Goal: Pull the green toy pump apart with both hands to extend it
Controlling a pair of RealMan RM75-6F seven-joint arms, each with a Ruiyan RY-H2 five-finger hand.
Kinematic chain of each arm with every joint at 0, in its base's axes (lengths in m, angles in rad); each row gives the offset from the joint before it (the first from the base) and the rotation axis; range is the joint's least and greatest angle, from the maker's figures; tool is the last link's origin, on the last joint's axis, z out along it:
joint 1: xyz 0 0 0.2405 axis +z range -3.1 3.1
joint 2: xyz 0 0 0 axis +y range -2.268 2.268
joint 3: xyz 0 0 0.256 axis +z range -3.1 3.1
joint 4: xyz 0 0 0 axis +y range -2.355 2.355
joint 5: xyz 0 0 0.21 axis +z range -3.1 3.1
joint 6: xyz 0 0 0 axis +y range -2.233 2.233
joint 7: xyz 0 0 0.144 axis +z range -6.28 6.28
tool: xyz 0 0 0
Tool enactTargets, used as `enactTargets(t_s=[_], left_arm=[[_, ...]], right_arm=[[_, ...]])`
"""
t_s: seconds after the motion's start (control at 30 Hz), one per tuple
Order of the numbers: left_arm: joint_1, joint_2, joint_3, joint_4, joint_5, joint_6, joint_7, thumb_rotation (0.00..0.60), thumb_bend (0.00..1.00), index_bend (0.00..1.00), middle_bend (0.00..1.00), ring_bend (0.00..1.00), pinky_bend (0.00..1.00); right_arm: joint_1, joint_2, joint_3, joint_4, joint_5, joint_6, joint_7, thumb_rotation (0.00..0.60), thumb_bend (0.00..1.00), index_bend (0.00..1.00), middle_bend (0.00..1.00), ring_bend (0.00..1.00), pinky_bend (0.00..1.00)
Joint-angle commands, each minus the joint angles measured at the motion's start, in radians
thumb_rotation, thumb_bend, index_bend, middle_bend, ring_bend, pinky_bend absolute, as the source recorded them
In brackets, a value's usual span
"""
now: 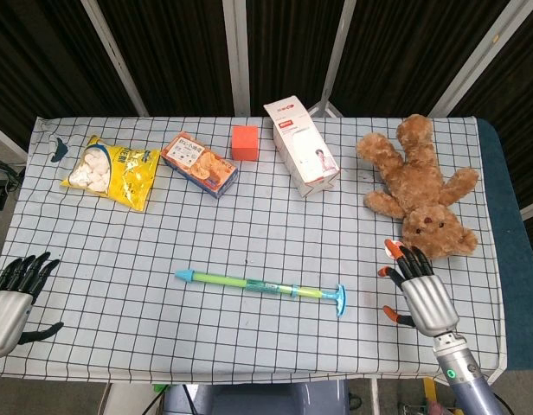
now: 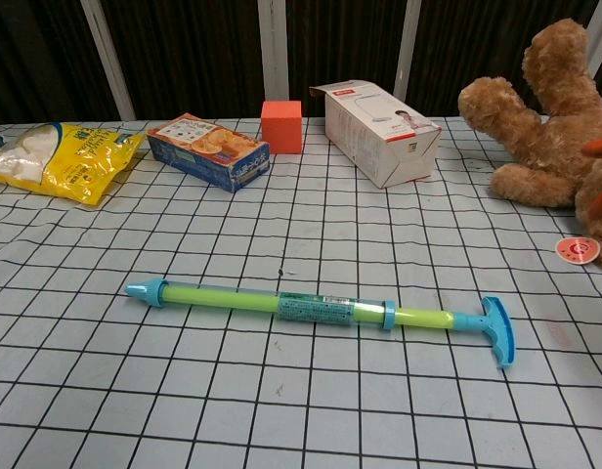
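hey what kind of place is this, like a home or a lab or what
Most likely a robot test lab, not a home. A table under a checked cloth holds unrelated props: a toy pump, a teddy bear, a snack bag. Of two robot hands, the left waits at its near edge and the right is moving over it.

You've got one green toy pump (image 1: 262,284) lying on the checked tablecloth (image 1: 145,251). One yellow snack bag (image 1: 111,172). Two boxes: one orange biscuit box (image 1: 199,163) and one white carton (image 1: 302,148), tipped on its side. One orange cube (image 1: 245,142). One brown teddy bear (image 1: 420,192), with one small round red-and-white tag (image 2: 578,249) beside it. Two hands in your head view: one left hand (image 1: 9,297), one right hand (image 1: 420,292), both with fingers spread, holding nothing.
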Motion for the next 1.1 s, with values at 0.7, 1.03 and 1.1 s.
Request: enactTargets(t_s=[0.7, 1.03, 1.1], left_arm=[[-0.004, 0.003, 0.001, 0.001, -0.005, -0.015, -0.022, 0.6, 0.01, 0.0, 0.0, 0.0, 0.0], [-0.008, 0.002, 0.0, -0.002, -0.011, -0.025, -0.024, 0.6, 0.01, 0.0, 0.0, 0.0, 0.0], [-0.008, 0.002, 0.0, -0.003, -0.012, -0.027, -0.026, 0.6, 0.01, 0.0, 0.0, 0.0, 0.0]], right_arm=[[0.137, -0.263, 0.041, 0.021, 0.217, -0.184, -0.273, 0.6, 0.19, 0.45, 0.14, 0.0, 0.0], [0.161, -0.322, 0.049, 0.056, 0.264, -0.197, -0.301, 0.6, 0.25, 0.47, 0.14, 0.0, 0.0], [0.165, -0.33, 0.051, 0.065, 0.274, -0.199, -0.303, 0.6, 0.27, 0.48, 0.14, 0.0, 0.0]])
